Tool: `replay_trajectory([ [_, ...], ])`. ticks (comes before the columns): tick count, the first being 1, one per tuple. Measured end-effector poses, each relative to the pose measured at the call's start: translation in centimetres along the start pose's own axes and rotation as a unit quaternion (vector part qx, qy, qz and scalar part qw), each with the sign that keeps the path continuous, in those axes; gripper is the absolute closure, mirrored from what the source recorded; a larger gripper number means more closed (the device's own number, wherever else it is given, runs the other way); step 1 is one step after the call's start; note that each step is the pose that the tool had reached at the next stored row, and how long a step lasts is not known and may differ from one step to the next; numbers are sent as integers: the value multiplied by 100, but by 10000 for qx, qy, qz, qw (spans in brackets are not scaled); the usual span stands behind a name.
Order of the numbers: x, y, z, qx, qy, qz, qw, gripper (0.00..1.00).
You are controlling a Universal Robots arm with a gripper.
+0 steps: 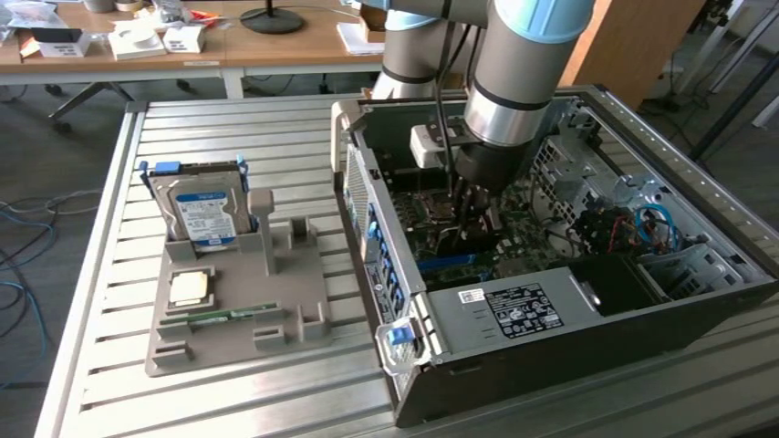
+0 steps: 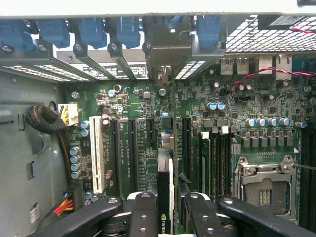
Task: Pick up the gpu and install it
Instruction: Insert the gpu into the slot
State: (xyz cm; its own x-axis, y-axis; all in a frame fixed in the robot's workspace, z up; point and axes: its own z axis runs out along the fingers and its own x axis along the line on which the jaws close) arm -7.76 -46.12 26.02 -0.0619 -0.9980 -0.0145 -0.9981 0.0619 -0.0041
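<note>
**A:** What's on the slatted silvery metal table (image 1: 109,274), starting from the exterior view's left?

**B:** Toward that edge there's a grey moulded plastic tray (image 1: 305,319). At the tray's far end a silver hard drive with a blue label (image 1: 201,214) stands upright in a holder. About halfway along the tray's left edge, a small square tan-topped chip (image 1: 189,289) lies flat in a recess. Just nearer than that, toward the tray's near edge, there's a narrow green memory stick (image 1: 219,317), standing on its long edge.

**A:** And further right?

**B:** An open black and grey computer case (image 1: 512,310) takes up the table's right side, with its side panel off. The grey and light-blue robot arm (image 1: 524,64) comes straight down into it from above.

**A:** What is the arm holding?

**B:** From the wrist view, the black-fingered gripper (image 2: 170,197) is clamped on the thin, dark, flat gpu (image 2: 165,217), with a finger pressed to each face of the card. The card stands on edge over the green motherboard (image 2: 138,123).

**A:** Where on the board, exactly?

**B:** In among the long dark slots. A white expansion slot (image 2: 97,153) is on one side of it, and the silver processor socket (image 2: 264,182) is well off on the other. Its silvery bracket end reaches the case's rear wall, in line with the row of blue plastic latches (image 2: 91,29).

**A:** Is it pushed home in its slot?

**B:** I can't tell, because the card's lower edge is hidden from here
</note>
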Motion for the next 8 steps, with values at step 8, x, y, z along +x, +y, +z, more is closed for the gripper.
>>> replay_trajectory([
  [8, 6, 0, 0, 0, 0, 35, 10000, 74],
])
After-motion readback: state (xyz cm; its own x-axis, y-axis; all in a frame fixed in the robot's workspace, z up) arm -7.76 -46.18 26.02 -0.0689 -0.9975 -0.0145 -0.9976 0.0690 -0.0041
